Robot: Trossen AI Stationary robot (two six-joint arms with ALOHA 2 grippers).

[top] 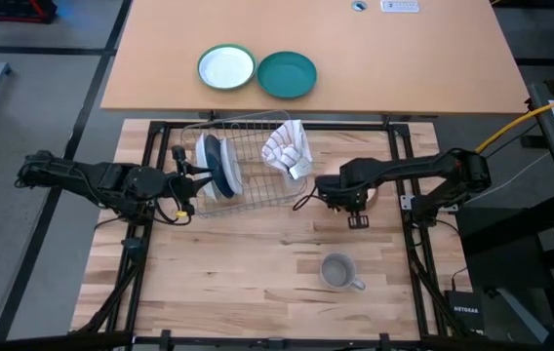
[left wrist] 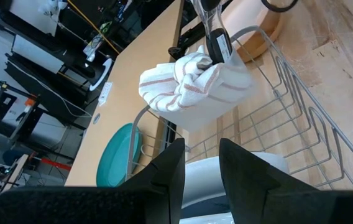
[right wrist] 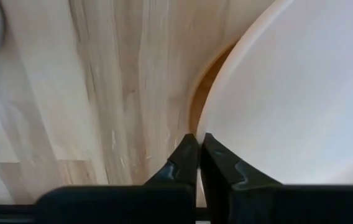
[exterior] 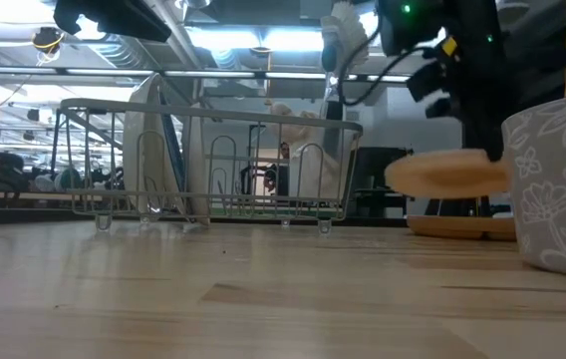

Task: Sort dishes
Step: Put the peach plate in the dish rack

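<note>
Wood table [top: 257, 283], R tool [right wrist: 196, 144] pinching pale pink plate [right wrist: 301, 93]

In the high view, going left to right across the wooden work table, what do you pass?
Left gripper → plates standing in the rack, white then dark blue → striped cloth on the wire rack → grey mug → right gripper.

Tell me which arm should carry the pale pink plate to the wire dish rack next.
Right. Its tool is already shut on the rim of the pale pink round plate, lifted beside the wire dish rack. The left tool is open at the rack's far end, by the standing plates.
</note>
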